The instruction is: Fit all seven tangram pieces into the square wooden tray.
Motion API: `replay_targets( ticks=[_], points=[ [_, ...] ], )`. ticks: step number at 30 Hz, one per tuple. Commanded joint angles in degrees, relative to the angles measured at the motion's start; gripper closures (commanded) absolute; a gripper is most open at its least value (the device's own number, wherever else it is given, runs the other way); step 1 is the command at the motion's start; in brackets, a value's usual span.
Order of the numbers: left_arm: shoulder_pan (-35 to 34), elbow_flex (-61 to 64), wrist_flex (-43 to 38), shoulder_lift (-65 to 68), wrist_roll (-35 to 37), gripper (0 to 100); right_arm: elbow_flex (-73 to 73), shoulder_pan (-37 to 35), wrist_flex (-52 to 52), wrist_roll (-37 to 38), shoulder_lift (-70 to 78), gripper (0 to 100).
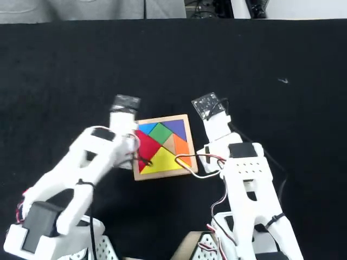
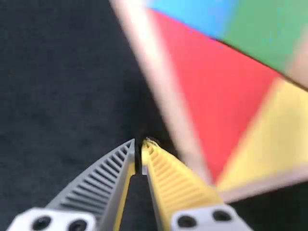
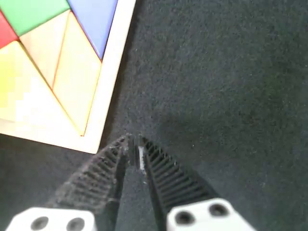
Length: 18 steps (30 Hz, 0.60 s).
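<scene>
The square wooden tray (image 1: 162,118) lies mid-table with coloured pieces packed inside: blue (image 1: 146,129), green (image 1: 161,132), purple (image 1: 176,127), red (image 1: 145,146), tan (image 1: 171,143), orange (image 1: 182,147) and yellow (image 1: 162,161). My left gripper (image 2: 139,143) is shut and empty, its tips on the black cloth just outside the tray rim (image 2: 159,86), beside the red triangle (image 2: 216,96). My right gripper (image 3: 134,142) is also shut and empty, just off the tray's corner (image 3: 96,144) near the pale orange piece (image 3: 77,77).
Black cloth (image 1: 282,65) covers the table around the tray. The left arm (image 1: 92,157) stands at the tray's left side and the right arm (image 1: 238,162) at its right, cables hanging over the near right corner.
</scene>
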Motion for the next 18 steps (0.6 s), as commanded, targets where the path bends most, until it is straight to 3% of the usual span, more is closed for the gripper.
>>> replay_targets(
  ticks=[1,9,18],
  points=[
    [-11.1,-2.8,0.4,-0.5,-0.1,96,-0.7,1.0,-2.1,-0.3,-1.3,98.8],
    [-25.7,-2.4,0.5,-0.6,-0.1,96,-1.1,1.1,-8.0,-0.3,9.6,98.8],
    [-29.3,-5.1,0.8,-0.7,-0.2,96,-7.0,-3.0,-8.4,-0.9,22.8,98.8]
  ],
)
